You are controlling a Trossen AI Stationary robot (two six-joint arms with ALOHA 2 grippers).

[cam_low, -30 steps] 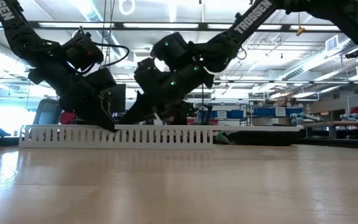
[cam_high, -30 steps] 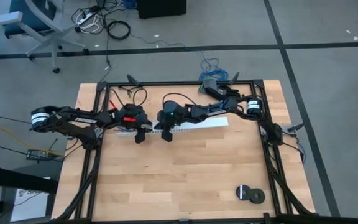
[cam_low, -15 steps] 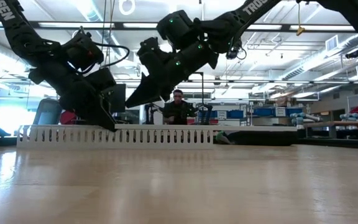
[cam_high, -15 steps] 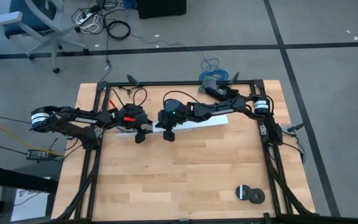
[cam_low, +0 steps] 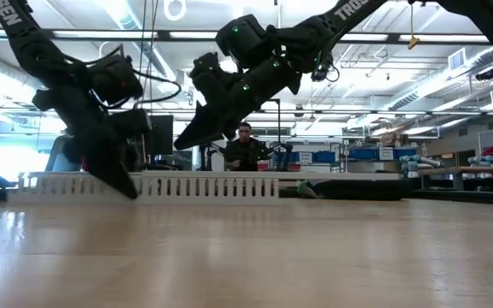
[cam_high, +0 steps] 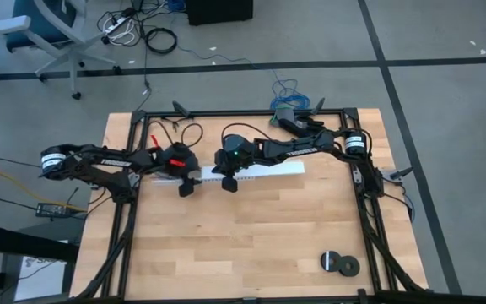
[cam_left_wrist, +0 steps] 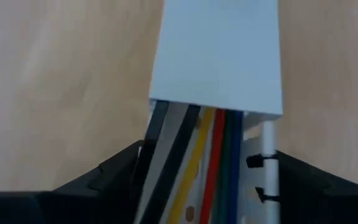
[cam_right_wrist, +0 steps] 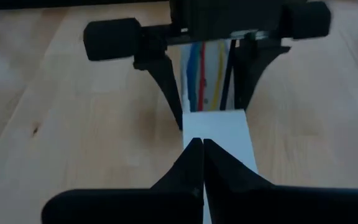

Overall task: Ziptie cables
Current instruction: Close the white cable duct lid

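Observation:
A white slotted channel (cam_high: 264, 171) lies along the table's far half, its right part under a plain white cover (cam_left_wrist: 219, 56). The cables (cam_left_wrist: 219, 165), yellow, red, green and blue, run inside it beside two black strips (cam_left_wrist: 166, 149); whether these are zipties I cannot tell. My left gripper (cam_high: 186, 189) stands open astride the channel's left part (cam_low: 127, 190), one finger on each side. My right gripper (cam_high: 228, 184) is shut and hangs above the cover (cam_right_wrist: 219, 134), clear of it (cam_low: 178, 145). My left gripper comes at the channel slanting down from the table's left, its fingers (cam_left_wrist: 114, 177) standing one outside each slotted wall (cam_left_wrist: 267, 155). Whether they touch the walls I cannot tell.
Two dark tape rolls (cam_high: 340, 264) lie near the table's near right corner. A black frame (cam_high: 129, 211) runs around the wooden top. Blue wires (cam_high: 289, 95) sit at the far edge. A person (cam_low: 245, 147) sits beyond the table. Bare wood fills the near half.
My right gripper has risen off the channel and then held still, shut. My left gripper has tipped, its fingertips swinging down and toward the table's left. The channel has slid a little toward the table's left edge.

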